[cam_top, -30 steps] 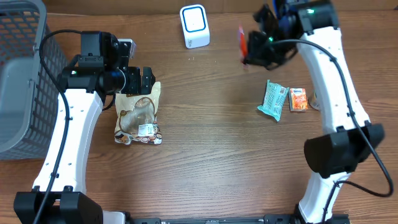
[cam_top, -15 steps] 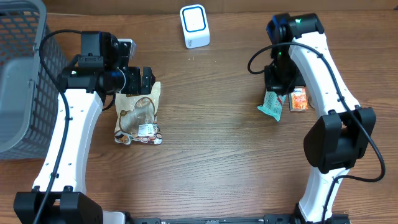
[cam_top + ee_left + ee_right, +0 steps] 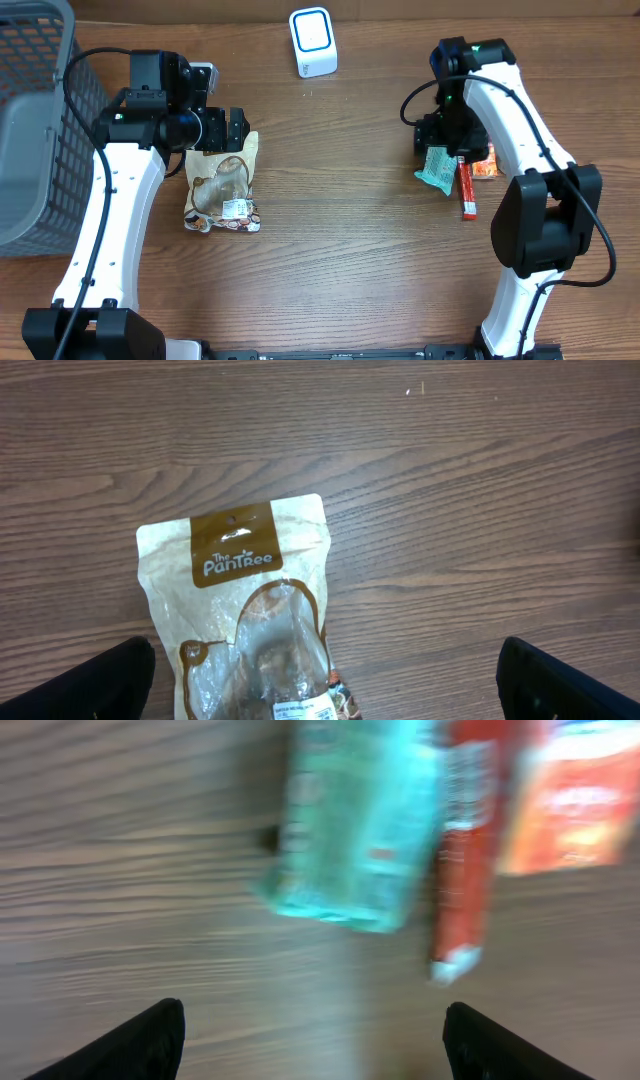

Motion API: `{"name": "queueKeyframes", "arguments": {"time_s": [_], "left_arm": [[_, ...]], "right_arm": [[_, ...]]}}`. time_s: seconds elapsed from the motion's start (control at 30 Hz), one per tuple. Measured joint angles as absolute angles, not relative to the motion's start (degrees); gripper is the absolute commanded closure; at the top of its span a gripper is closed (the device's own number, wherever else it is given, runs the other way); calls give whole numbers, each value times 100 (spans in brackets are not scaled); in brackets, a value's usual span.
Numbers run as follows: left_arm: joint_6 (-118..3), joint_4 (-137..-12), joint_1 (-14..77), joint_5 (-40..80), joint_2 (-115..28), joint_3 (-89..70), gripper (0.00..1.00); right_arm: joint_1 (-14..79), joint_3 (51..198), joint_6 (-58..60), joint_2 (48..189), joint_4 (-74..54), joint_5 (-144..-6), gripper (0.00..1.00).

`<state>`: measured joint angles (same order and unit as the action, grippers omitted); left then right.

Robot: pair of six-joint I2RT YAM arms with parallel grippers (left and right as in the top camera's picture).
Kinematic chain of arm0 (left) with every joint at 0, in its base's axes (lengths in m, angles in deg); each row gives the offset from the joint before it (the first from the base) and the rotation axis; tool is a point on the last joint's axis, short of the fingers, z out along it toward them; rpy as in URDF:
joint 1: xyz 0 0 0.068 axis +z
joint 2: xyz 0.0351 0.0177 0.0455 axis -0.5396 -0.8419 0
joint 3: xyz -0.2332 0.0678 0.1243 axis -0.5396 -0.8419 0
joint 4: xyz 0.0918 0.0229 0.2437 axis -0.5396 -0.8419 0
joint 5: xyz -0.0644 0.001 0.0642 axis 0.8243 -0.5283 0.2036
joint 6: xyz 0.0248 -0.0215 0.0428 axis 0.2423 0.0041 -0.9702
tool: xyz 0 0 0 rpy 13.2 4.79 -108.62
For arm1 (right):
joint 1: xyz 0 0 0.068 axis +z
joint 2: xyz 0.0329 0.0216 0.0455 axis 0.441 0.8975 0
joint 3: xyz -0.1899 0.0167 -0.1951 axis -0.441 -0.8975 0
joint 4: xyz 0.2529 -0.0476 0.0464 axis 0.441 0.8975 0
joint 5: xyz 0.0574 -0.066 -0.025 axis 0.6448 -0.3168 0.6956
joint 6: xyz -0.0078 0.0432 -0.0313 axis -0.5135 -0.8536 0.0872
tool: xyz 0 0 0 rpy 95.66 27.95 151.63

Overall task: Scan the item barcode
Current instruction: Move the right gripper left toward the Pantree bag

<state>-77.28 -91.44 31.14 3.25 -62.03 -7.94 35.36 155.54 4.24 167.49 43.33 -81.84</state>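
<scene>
I see R gripper [image 3: 320, 1040] spread, holding nothing. Red stick [image 3: 465, 850] lies loose on table [image 3: 340, 250] at its 1 o'clock, long axis 12-6, just beside teal pack [image 3: 355, 820]. L gripper [image 3: 330, 685] spread over pouch [image 3: 240, 590]. Scanner [image 3: 312, 42] far, 10 o'clock; R arm nearer.

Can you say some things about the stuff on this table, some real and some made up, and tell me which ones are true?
1. The red stick packet lies on the wooden table beside the crinkly teal packet. True.
2. The right gripper is holding the red stick packet. False: its fingers are spread wide with nothing between them.
3. The brown-and-cream snack pouch touches the teal packet. False: they lie far apart, and the pouch is under the left gripper.
4. The left gripper is open. True.
5. The white box scanner with a blue front stands near the table's far edge. True.
</scene>
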Motion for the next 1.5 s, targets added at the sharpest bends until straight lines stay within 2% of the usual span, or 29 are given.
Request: {"name": "queueKeyframes", "arguments": {"time_s": [0.2,0.37,0.5,0.87,1.5], "left_arm": [[-7728,-9146,3114,325,-6203,-794,0],[-7728,-9144,3114,325,-6203,-794,0],[-7728,-9144,3114,325,-6203,-794,0],[-7728,-9146,3114,325,-6203,-794,0],[-7725,-9094,3114,325,-6203,-794,0]], "right_arm": [[3807,15034,420,16749,3534,-7183,14],[4305,14494,380,16749,2631,-6451,0],[4775,14083,289,16749,1916,-6024,0],[5829,12962,-1152,16548,-420,-5635,0],[5964,12874,-1705,16458,-661,-6256,0]]}}
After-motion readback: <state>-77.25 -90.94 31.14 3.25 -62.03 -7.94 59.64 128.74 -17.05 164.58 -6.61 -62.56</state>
